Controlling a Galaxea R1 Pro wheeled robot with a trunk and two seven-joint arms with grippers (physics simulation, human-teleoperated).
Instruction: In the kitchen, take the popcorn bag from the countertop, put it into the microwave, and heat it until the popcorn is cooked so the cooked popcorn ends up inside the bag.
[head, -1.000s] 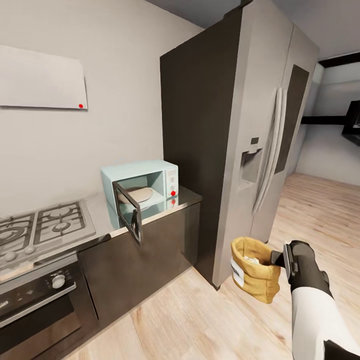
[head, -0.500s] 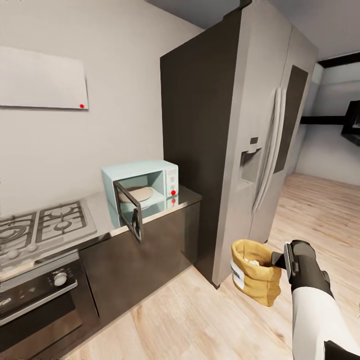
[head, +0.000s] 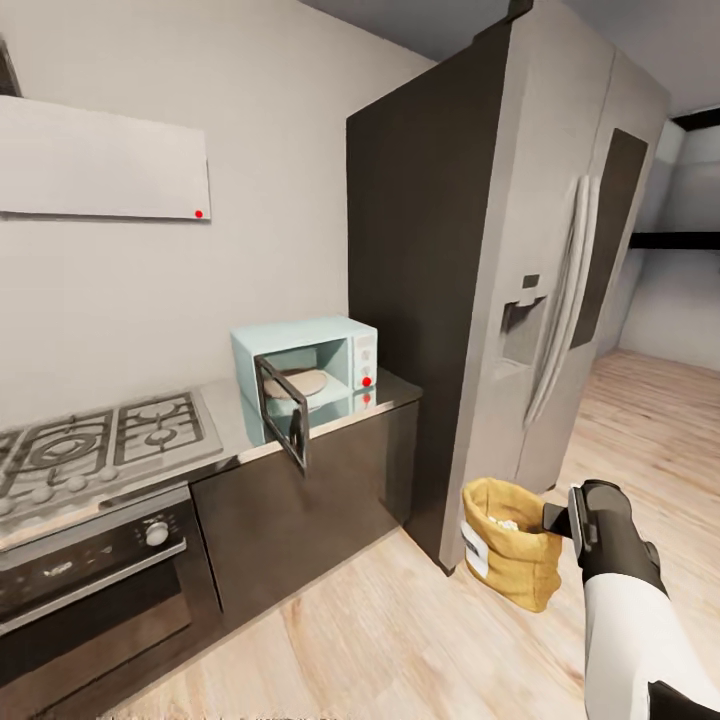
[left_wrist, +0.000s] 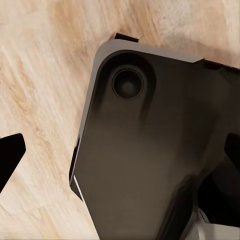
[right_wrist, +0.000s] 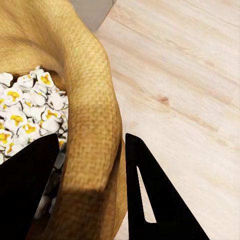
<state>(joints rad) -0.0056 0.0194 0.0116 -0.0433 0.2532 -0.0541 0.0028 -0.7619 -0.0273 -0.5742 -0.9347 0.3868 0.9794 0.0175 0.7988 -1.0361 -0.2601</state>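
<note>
Low at the right of the head view, my right tool (head: 556, 517) is clamped on the rolled rim of the popcorn bag (head: 512, 553); in the right wrist view one finger (right_wrist: 25, 185) sits inside the mouth, the other outside, the cloth wall pinched between. Bag hangs upright over the wood floor (head: 400, 640), off the surface, near the fridge (head: 520, 280). Popcorn (right_wrist: 27, 107) inside looks white and puffed with yellow centres, not grey, so I'd judge it cooked, though I can't be sure. Left tool: the left wrist view gives a dark robot body part over floor, so I can't tell how its fingers stand.

Microwave (head: 335, 352) sits on the surface (head: 390, 392) well apart from the bag, door (head: 282, 412) swung open, turntable (head: 300, 382) bare. Hob (head: 90, 450) and oven (head: 90, 570) further along.

Step in hand: carrying the bag, base in transit. By the task, the bag should go into the open cavity; that calls for closing on the surface, raising the bag to cavity height and clearing the door edge.
</note>
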